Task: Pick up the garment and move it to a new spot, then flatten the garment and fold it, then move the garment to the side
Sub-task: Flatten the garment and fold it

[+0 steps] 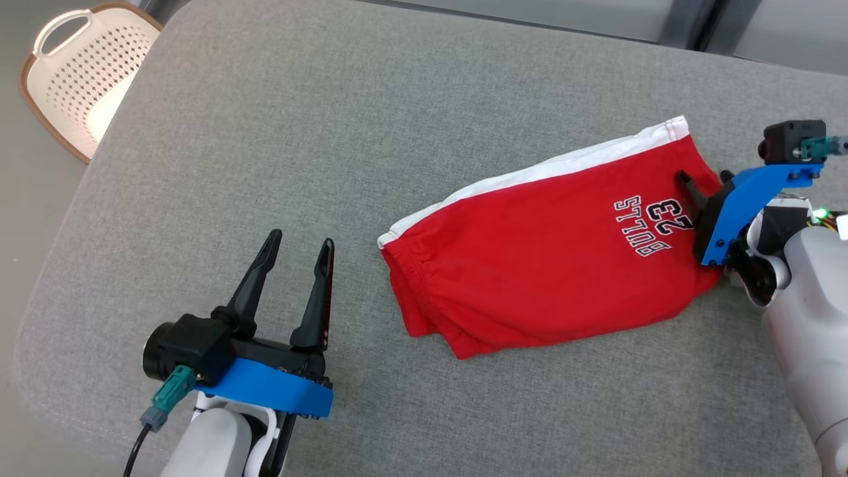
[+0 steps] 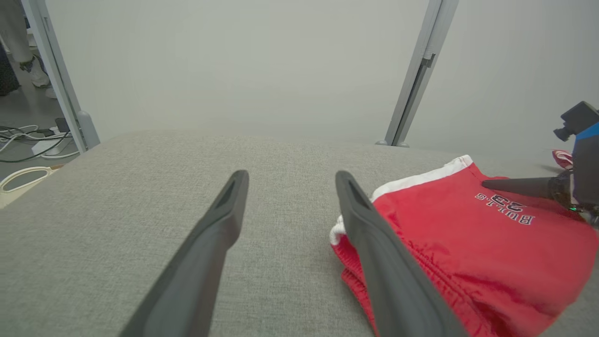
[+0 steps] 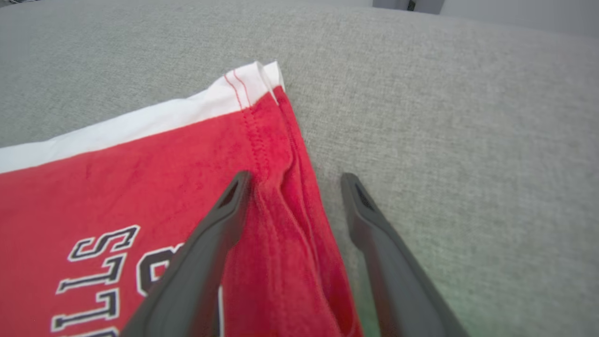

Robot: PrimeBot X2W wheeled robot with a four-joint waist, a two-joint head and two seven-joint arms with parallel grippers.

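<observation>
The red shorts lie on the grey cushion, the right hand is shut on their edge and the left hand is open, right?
No: the right hand is open too, fingers astride the shorts' edge; the right wrist view shows it. The rest is right.

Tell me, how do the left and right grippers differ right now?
The left gripper sits over bare grey cushion, clear of the red shorts; the right gripper straddles the shorts' hem edge. The left gripper points up the head view; the right gripper leans leftward. Both stand open, holding nothing.
</observation>
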